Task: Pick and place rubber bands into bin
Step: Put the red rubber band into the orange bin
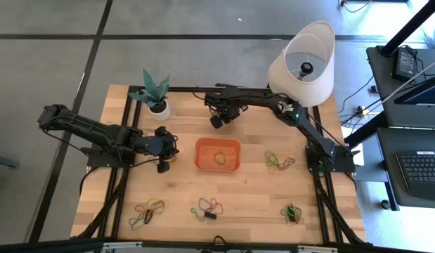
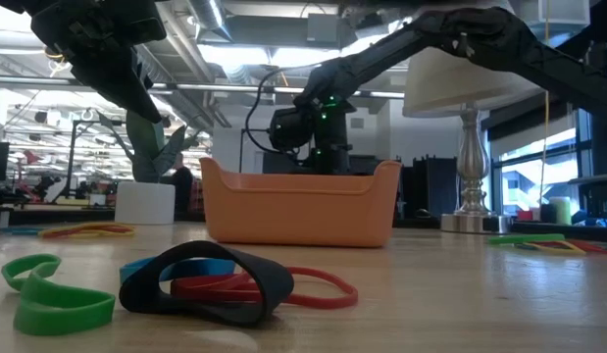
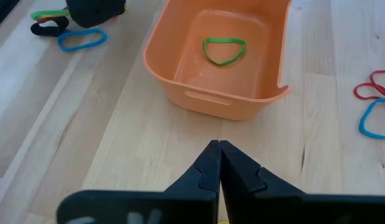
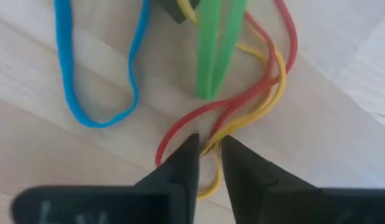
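The orange bin (image 1: 200, 145) (image 2: 298, 201) (image 3: 204, 99) stands mid-table with one green rubber band (image 3: 224, 51) lying flat in it. My right gripper (image 1: 217, 121) (image 4: 209, 144) is down at a small heap of rubber bands just beyond the bin's far side. There, blue (image 4: 92, 99), green (image 4: 214, 56), red and yellow loops lie tangled on the wood. Its fingers are nearly together. My left gripper (image 1: 173, 150) (image 3: 218, 144) hangs shut above rubber bands left of the bin, pointing at it. My right gripper is closing on strands of a yellow band (image 4: 242, 121) and a red band (image 4: 226, 115) between its two fingertips, at the edge of the heap. The fingers come from above, pointing down. The loops spread across the table; whether any part is lifted I cannot tell.
More heaps of rubber bands (image 1: 279, 161) lie right of the bin and along the near edge (image 1: 148, 211) (image 1: 206, 209) (image 1: 293, 212). A white plant pot (image 1: 159, 109) stands at the far left and a lamp (image 1: 303, 60) at the far right.
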